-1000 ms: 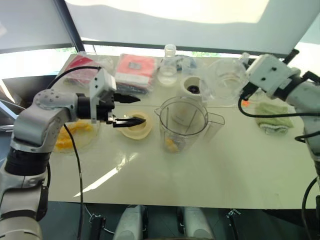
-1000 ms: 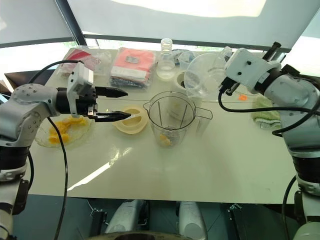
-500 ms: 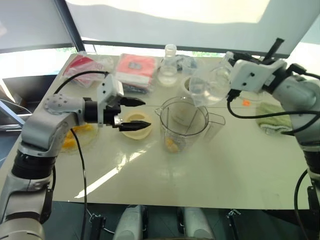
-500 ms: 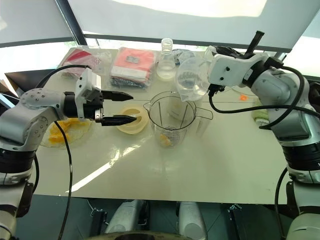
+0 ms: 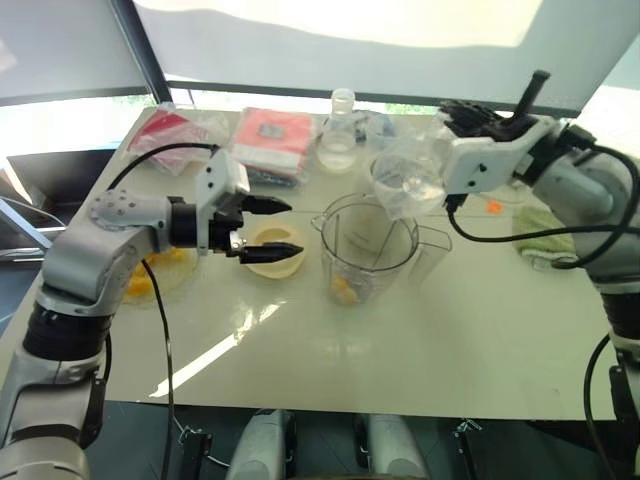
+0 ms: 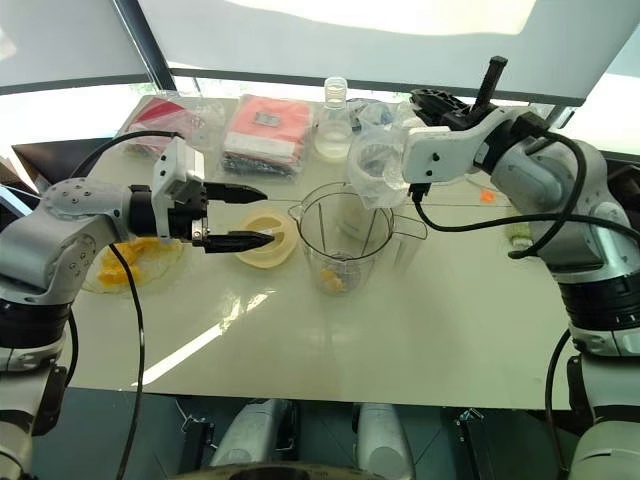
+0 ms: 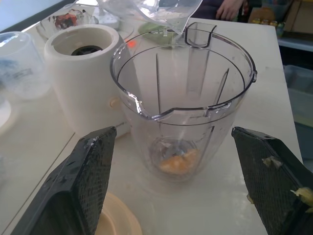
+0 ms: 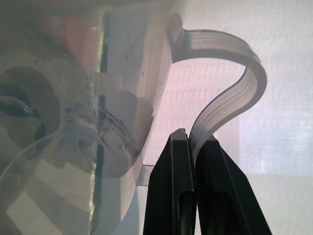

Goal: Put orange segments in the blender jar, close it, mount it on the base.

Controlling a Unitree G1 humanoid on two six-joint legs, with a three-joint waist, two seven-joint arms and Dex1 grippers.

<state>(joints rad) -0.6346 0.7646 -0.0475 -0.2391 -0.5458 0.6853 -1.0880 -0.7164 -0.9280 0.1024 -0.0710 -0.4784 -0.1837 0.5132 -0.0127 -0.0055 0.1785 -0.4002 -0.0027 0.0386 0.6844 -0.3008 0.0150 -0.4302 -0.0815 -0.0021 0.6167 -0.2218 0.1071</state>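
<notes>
The blender jar (image 5: 368, 250) stands upright mid-table with a few orange segments (image 7: 178, 164) at its bottom, by the blade. More orange segments lie on a clear plate (image 6: 128, 262) at the left. The white base (image 7: 83, 83) stands just behind the jar. My left gripper (image 5: 293, 228) is open and empty, level, to the left of the jar and pointing at it. My right gripper (image 8: 195, 142) is shut on the handle of a small clear cup (image 5: 405, 182). The cup hangs tilted above the jar's far rim.
A pale yellow lid (image 5: 270, 252) lies under the left gripper. A narrow-necked bottle (image 5: 338, 140), red packets (image 5: 270, 140) and clear bags line the far edge. A green cloth (image 5: 545, 238) lies at the right. A person's hand (image 7: 234, 7) shows beyond the table.
The right arm has swung the clear cup left from beside the base to above the jar and rolled it into a tilt. The left gripper edged slightly toward the jar, still open.
</notes>
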